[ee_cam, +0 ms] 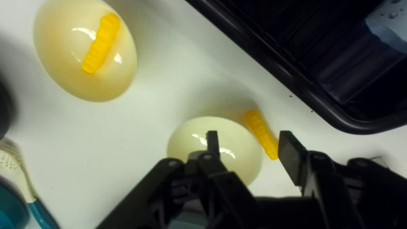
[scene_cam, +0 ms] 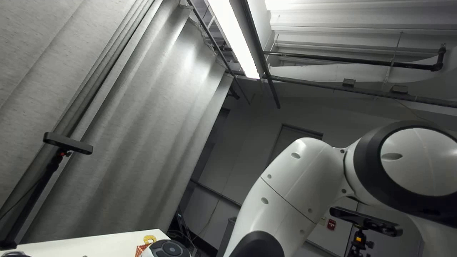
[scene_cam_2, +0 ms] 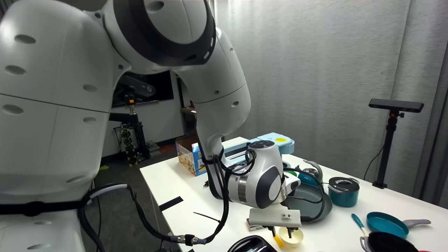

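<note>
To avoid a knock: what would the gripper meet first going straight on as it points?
Probably the cream bowl under the gripper: one of the jaws overlaps it in the wrist view. The yellow stick beside it shows between the jaws and could come first; depth is unclear.

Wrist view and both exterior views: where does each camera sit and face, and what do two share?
In an exterior view: apparently close to the arm, tilted up and rolled, facing curtain and ceiling light; arm links show at right.
In an exterior view: apparently close to the arm, facing slightly down across the table; arm and gripper show.
Wrist view: carried by the arm, facing down at a cream bowl, a yellow piece and a black container; gripper fingers show.
Shared: arm, curtain and table in both exterior views.
</note>
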